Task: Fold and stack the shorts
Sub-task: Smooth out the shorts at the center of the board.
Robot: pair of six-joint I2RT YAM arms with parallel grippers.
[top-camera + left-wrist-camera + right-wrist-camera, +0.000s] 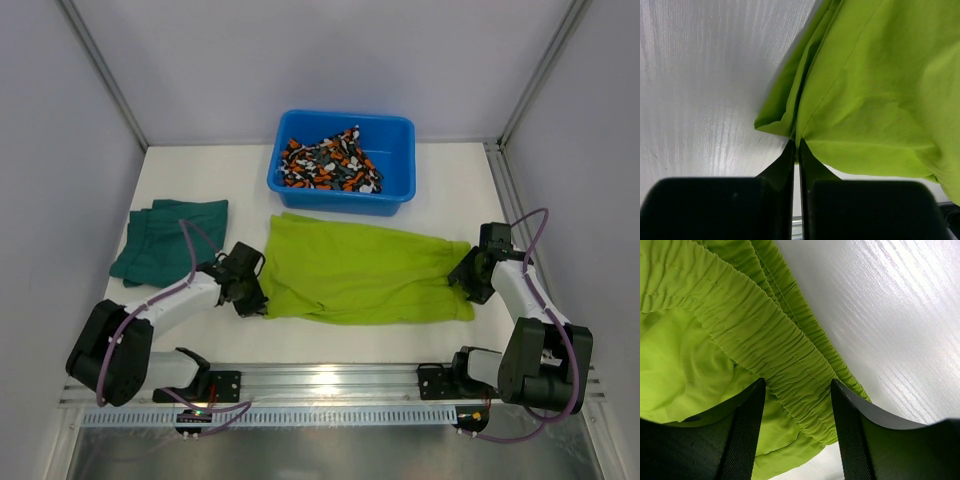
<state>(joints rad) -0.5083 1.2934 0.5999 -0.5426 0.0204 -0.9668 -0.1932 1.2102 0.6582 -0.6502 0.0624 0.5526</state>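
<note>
The lime shorts (365, 270) lie spread across the middle of the table. My left gripper (250, 296) is shut on their near left corner (790, 131), pinching the cloth between its fingertips. My right gripper (468, 277) is open, its fingers (747, 415) straddling the elastic waistband (785, 355) at the right end of the lime shorts. The dark teal shorts (170, 238) lie folded at the left. The camouflage shorts (330, 165) lie crumpled in the blue tub (392, 135).
The blue tub stands at the back centre. Grey walls enclose the table on the left, back and right. The metal rail (330, 382) with both arm bases runs along the near edge.
</note>
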